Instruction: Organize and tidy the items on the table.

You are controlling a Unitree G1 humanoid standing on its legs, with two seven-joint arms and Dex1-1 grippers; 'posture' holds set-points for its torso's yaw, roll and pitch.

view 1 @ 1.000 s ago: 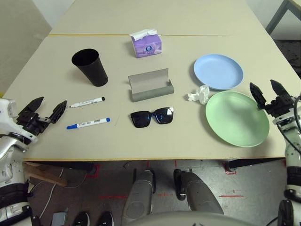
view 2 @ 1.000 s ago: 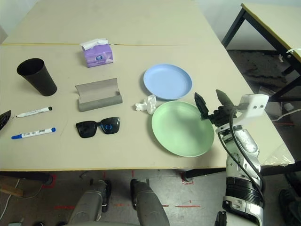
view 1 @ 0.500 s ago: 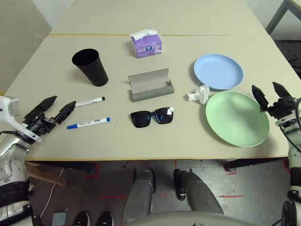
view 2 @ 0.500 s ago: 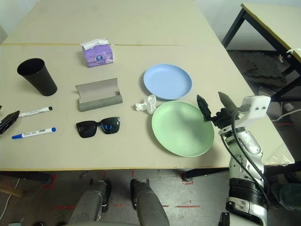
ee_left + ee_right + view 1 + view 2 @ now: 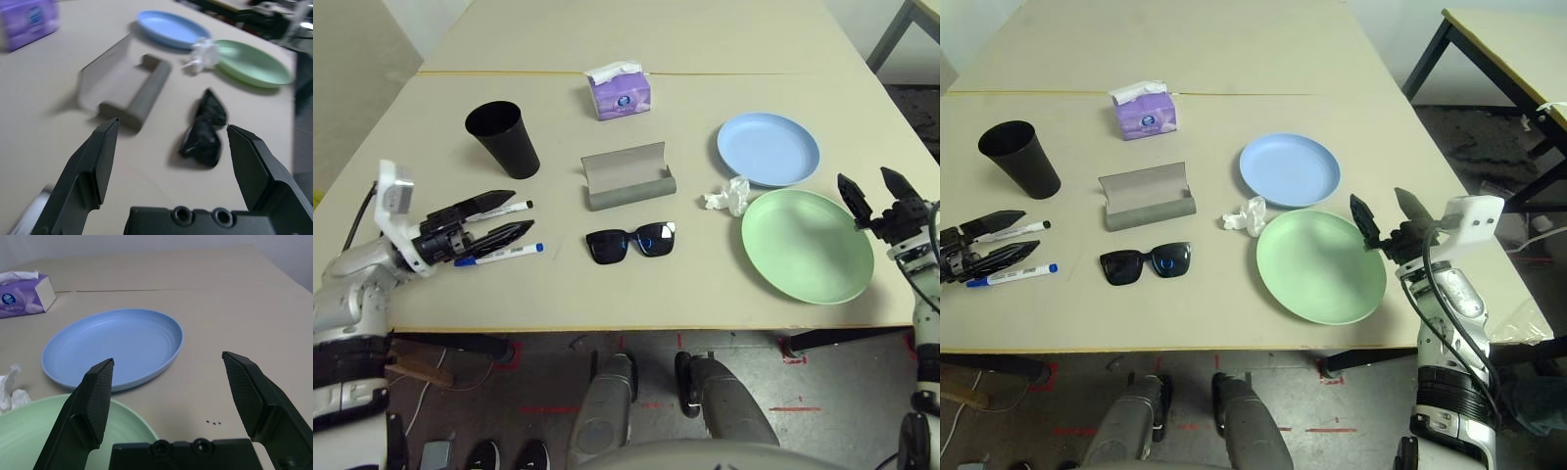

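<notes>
Spanning every view, the bench (image 5: 724, 284) carries all the items loose and unsorted; no tidying step is complete yet.

The green plate (image 5: 808, 245) lies just inboard of the right tool (image 5: 879, 196), with the blue plate (image 5: 769, 149) touching or nearly touching its far rim. The right tool is released, jaws spread wide, and hangs at the bench's side edge beside the green plate, holding nothing. This reads as a standby pose near the plates.

The grey glasses case (image 5: 626, 176) stands open ahead of the left tool (image 5: 504, 217), lid raised, so it is ready to receive the black sunglasses (image 5: 630, 243), which lie just in front of it. The black cup (image 5: 502, 139) stands upright, mouth up, just beyond the left tool, a likely holder for the markers. The purple tissue box (image 5: 619, 91) sits farther off, beyond the case.

The crumpled white tissue (image 5: 727, 195) rests between the case and the plates, beside both rims.

The two white markers (image 5: 499, 232) lie side by side under the left tool. That tool is released, fingers spread and empty, pointing level across the bench directly over them. Judged from this pose, a reach toward the sunglasses is the step in hand.
</notes>
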